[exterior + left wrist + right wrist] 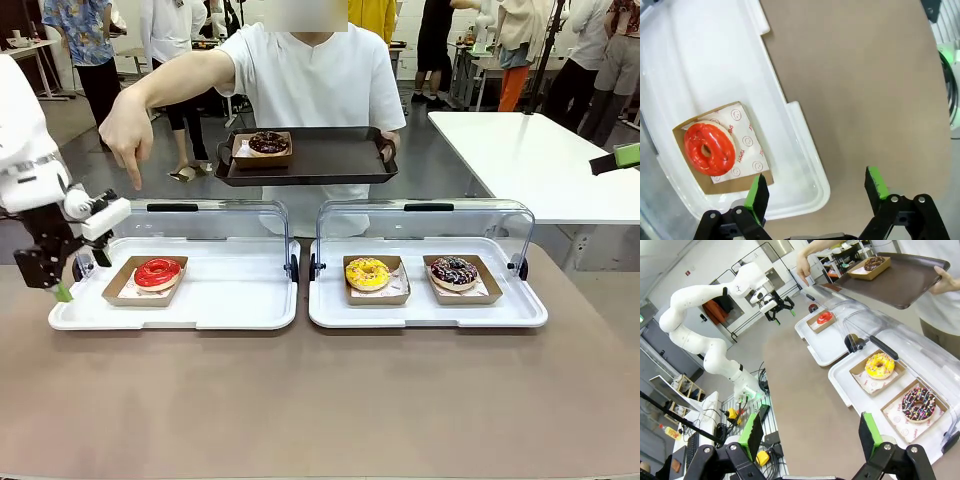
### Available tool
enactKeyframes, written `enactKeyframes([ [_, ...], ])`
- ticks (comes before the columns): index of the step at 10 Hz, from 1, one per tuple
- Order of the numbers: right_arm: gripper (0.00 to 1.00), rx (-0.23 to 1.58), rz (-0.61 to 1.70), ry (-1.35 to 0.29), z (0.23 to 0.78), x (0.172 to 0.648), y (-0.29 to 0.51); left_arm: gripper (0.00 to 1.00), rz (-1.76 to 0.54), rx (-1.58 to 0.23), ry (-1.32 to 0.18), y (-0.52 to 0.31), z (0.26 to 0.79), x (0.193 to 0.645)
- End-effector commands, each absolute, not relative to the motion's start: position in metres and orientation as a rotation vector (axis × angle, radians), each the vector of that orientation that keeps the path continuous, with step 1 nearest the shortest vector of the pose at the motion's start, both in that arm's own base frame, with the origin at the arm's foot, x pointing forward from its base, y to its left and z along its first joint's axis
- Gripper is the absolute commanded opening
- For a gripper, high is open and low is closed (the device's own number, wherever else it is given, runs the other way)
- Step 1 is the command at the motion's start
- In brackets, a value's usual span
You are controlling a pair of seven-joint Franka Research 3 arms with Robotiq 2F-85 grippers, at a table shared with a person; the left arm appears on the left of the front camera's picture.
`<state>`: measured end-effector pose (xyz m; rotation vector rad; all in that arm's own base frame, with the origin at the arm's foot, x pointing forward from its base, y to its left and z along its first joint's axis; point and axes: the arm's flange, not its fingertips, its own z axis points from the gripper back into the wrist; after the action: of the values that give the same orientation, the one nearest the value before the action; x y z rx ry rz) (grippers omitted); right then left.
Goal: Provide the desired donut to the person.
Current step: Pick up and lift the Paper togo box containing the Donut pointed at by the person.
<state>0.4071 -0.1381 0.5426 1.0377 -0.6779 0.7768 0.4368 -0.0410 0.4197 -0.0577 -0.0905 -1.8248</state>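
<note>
The left arm is reaching in over the table's left edge, wrist bent down, left gripper hanging wide open and empty. The right gripper is hovering high, jaws apart, holding nothing. The person is stretching one arm out, hand pointing a finger down; the other hand is gripping at chest height.

I see a red donut, a yellow donut and a chocolate donut with coloured sprinkles; my pads are green.
</note>
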Motion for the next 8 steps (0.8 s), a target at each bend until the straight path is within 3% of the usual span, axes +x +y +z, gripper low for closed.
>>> enactKeyframes([
  [1,1.0,1.043,0.78,-0.681,0.543,0.407,-0.138,1.0,-1.783,-0.02,-0.129,-0.035,0.403,0.441],
  [7,1.0,1.043,0.78,-0.681,0.543,0.407,-0.138,1.0,-1.781,-0.042,-0.169,-0.03,0.37,0.462],
  [8,1.0,1.043,0.78,-0.681,0.543,0.407,-0.138,1.0,-1.772,-0.042,-0.103,-0.03,0.37,0.454],
])
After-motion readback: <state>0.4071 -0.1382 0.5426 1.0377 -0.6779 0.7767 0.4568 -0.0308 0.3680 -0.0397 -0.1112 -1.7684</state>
